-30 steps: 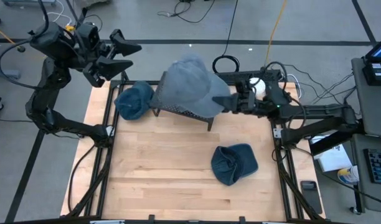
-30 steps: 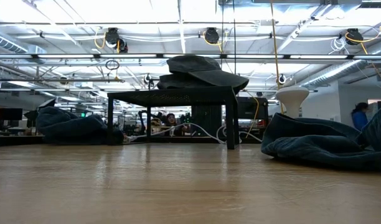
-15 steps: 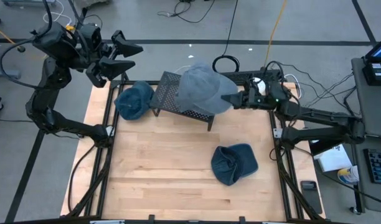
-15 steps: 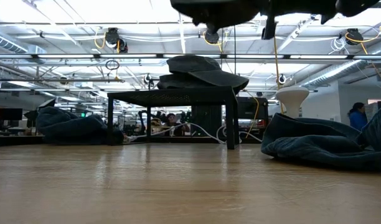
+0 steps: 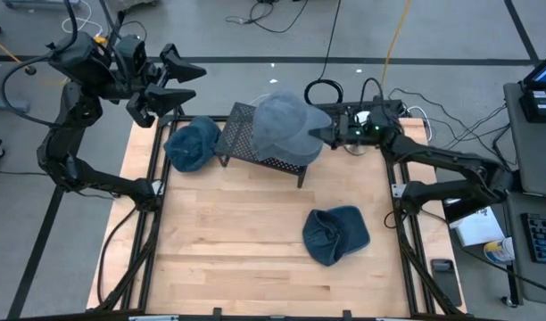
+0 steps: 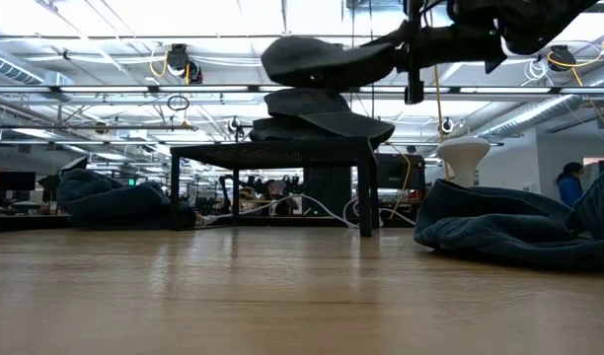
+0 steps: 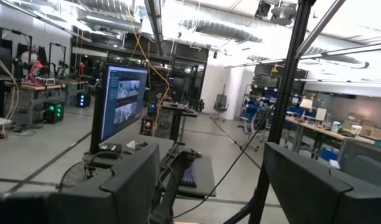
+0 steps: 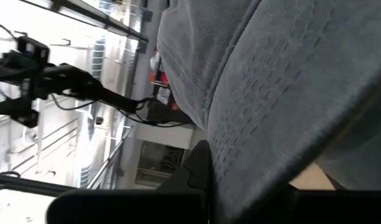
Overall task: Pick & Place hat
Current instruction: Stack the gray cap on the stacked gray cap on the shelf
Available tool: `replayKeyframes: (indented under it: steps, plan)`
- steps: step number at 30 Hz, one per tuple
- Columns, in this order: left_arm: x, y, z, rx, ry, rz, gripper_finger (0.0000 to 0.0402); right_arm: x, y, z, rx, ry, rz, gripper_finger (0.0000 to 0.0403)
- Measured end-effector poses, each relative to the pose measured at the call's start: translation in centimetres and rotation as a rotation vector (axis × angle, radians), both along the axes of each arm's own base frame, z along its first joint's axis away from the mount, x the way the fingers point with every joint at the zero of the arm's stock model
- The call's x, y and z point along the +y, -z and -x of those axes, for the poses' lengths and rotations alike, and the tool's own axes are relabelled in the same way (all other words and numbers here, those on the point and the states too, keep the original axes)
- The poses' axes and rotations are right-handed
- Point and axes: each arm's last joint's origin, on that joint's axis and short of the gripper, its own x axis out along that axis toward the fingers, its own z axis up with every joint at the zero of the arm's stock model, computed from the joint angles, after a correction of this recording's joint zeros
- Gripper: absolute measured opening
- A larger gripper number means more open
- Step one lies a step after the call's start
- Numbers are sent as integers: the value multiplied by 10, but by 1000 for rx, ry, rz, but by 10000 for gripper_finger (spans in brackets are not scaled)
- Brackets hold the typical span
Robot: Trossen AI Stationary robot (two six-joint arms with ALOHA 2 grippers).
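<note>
Grey cap (image 5: 286,125) now lifted off black mesh rack (image 5: 242,134), lowered compared with second ago; hangs by brim above second cap (image 6: 317,113) resting on rack. Right gripper (image 5: 331,134) clenched on brim. Pick looks done; place spot unknown. Left gripper (image 5: 179,80) spread, idle at 11 o'clock. Two blue hats (image 5: 335,234) lie on table (image 5: 237,250). Pinch point itself hidden under fabric.

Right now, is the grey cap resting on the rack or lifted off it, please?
Lifted: the low view shows the grey cap hanging above the rack, its brim gripped by the right gripper.
</note>
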Motion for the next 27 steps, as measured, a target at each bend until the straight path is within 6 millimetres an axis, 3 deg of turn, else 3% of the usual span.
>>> replayKeyframes:
  steps: [27]
  plan:
    - [0,1,0,5,-21,-47,263,-8,37,-5,269,38,-58,12]
